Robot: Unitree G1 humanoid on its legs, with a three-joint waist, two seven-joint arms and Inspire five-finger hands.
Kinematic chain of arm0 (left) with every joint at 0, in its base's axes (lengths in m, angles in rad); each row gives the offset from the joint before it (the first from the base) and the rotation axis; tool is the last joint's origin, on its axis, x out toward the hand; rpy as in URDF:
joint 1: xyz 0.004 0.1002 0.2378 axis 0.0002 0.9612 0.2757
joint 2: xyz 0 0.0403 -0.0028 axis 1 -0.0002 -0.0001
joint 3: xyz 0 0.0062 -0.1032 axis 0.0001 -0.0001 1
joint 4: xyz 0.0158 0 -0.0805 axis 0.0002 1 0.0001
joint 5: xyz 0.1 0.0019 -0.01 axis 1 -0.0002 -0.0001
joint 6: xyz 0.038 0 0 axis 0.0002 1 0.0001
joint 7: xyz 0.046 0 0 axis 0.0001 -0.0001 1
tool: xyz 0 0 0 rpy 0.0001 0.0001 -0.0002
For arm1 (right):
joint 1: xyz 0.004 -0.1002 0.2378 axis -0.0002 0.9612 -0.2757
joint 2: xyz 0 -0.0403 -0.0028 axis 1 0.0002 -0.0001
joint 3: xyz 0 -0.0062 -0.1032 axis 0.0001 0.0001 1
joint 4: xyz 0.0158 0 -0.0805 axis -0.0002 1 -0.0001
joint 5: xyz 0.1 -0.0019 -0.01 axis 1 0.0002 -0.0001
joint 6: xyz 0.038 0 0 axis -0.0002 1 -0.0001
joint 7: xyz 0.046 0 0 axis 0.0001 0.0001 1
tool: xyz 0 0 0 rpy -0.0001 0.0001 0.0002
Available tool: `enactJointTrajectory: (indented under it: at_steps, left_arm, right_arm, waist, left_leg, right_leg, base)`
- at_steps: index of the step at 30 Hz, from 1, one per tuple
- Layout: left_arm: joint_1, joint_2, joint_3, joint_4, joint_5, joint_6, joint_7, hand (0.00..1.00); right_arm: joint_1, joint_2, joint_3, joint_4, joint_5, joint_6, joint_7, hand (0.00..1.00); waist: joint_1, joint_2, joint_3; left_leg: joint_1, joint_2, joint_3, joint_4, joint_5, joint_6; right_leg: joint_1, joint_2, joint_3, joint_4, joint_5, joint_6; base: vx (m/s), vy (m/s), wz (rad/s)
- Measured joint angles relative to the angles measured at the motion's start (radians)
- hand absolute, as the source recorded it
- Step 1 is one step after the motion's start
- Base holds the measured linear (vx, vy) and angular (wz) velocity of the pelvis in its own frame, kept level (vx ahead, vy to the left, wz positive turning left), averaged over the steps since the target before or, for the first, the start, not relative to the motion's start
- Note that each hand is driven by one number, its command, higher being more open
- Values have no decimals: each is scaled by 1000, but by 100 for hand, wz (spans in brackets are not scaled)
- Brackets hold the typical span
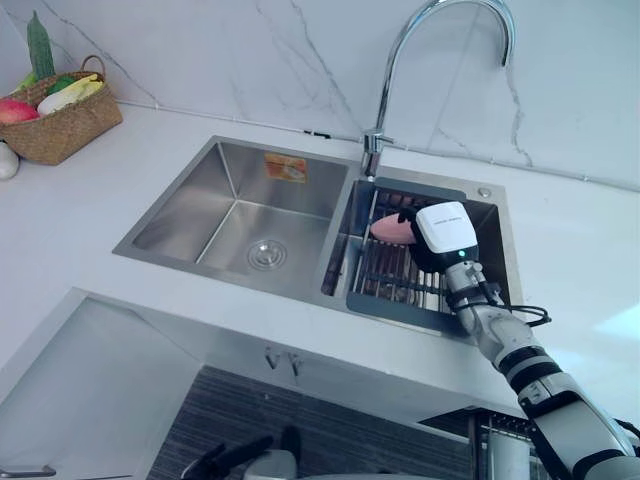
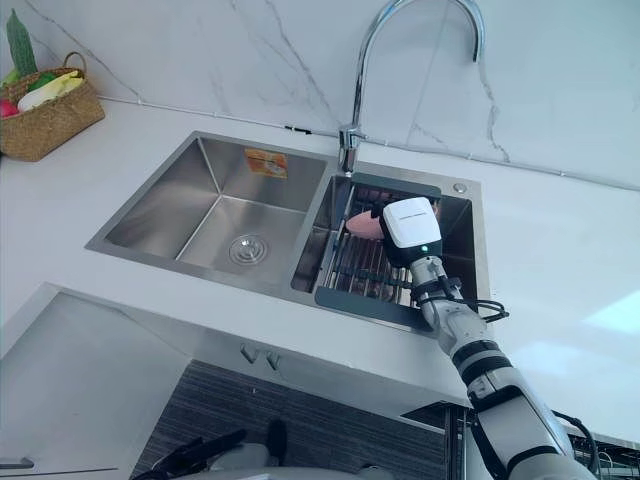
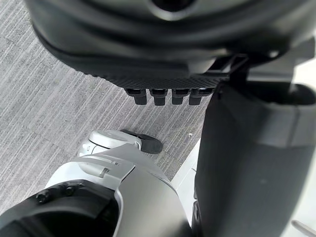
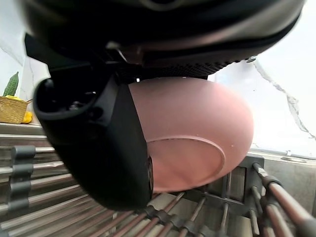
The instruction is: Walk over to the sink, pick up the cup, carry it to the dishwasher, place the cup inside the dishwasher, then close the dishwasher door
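Our right hand (image 1: 440, 238) clasps the pink cup (image 1: 388, 229) at three o'clock in the sink (image 1: 180, 215); a weak hold could drop it onto the rack (image 1: 385, 272).

I'm working in a home kitchen: a steel double-bowl sink (image 1: 225, 225) with a tall curved tap (image 1: 372, 155) is set into a white counter (image 1: 70, 230) under a marbled wall (image 1: 250, 60), and a woven basket (image 1: 65, 125) of vegetables (image 1: 68, 95) stands in the corner.
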Motion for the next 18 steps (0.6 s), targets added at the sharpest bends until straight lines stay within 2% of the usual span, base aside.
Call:
enactJointTrajectory:
  at_steps: [12,18]
  left_arm:
    - [-3,1,-3,-6,1,-2,6,100]
    - [-1,2,-3,-5,7,-2,9,100]
  right_arm:
    - [-1,-22,1,-45,-6,-25,-25,0]
    - [4,-58,-3,-183,-44,-29,-47,0]
  waist:
    - [14,-3,2]
    - [-7,-3,2]
  left_leg:
    - [3,1,17,0,-3,4]
    - [13,8,63,1,-11,7]
  right_leg:
    - [-4,-1,16,1,0,0]
    - [-25,-3,65,11,0,-1]
  base:
    - [0,0,-3]
    - [9,7,-24]
